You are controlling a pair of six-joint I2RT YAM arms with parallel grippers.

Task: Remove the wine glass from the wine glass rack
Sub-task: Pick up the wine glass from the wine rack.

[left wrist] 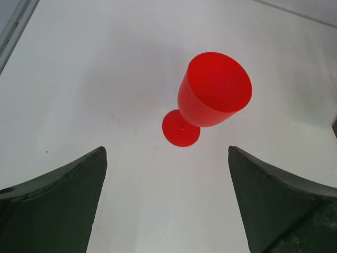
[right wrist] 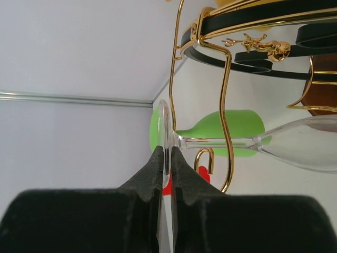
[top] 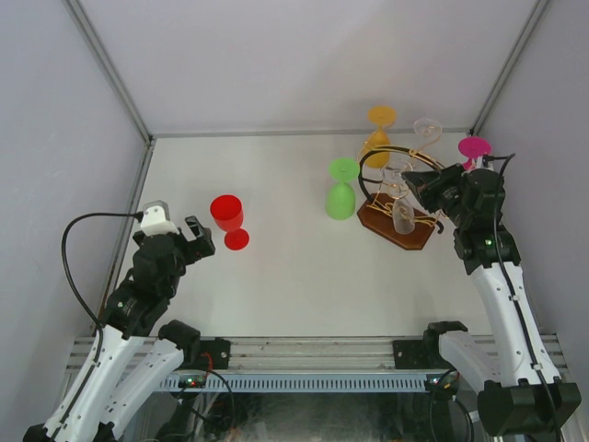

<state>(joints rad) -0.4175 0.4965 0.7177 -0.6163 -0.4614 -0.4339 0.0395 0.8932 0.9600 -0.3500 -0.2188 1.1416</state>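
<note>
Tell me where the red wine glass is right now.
In the top view, the red wine glass stands upright on the left, just ahead of the open left gripper and left of the green glass.

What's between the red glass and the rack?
A green glass stands between red glass and rack, near the rack; top external view shows it.

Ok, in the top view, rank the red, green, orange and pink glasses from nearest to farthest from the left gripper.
Measured from the left gripper in the top view:
1. red glass, just beyond its fingers, on the left side of the table.
2. green glass, mid-table, right of centre.
3. orange glass, at the back edge.
4. pink glass, back right corner.
</note>
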